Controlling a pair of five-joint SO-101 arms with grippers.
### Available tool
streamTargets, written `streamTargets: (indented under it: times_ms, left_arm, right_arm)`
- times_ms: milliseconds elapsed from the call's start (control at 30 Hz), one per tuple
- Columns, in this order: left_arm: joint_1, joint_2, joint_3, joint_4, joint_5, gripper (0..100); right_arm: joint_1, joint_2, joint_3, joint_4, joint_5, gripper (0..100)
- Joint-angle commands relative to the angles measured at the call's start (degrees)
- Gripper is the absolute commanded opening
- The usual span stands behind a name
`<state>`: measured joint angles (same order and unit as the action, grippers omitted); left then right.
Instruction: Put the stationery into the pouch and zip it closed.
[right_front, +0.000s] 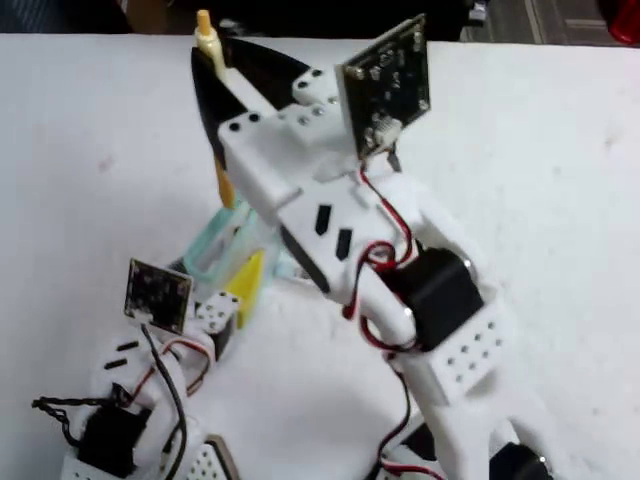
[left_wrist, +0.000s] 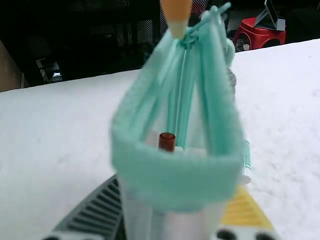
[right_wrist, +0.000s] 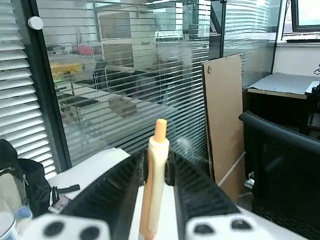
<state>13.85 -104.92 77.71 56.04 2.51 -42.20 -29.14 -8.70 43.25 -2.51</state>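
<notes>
Orange pen (right_wrist: 155, 175) clamped btwn R fingers (right_wrist: 117, 192), tip at teal pouch (left_wrist: 170, 175) edge

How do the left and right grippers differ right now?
The right gripper clamps a pen upright; the left gripper pinches the mint pouch by its open rim. The right gripper is raised over the pouch; the left gripper sits low by the table. Both are shut on a task item.

The pen (right_wrist: 154, 190) stands upright in the right end effector (right_wrist: 156, 164), over the pouch (left_wrist: 175, 175) in the left end effector (left_wrist: 172, 225).
</notes>
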Motion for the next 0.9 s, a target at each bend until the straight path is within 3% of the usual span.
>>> streamTargets:
  times_ms: [0,300,867]
  left_arm:
    - [0.92,0.13,0.18,-1.32,0.53,19]
    - [1.01,0.13,0.18,-1.32,0.53,19]
    - [0.84,0.13,0.18,-1.32,0.53,19]
  right_arm:
    - [-0.57,-1.10,-0.97,5.05,0.70,1.6]
    - [-0.57,-4.09,-0.97,14.37,0.70,1.6]
    - [-0.48,-4.26,-0.97,15.78,0.79,1.6]
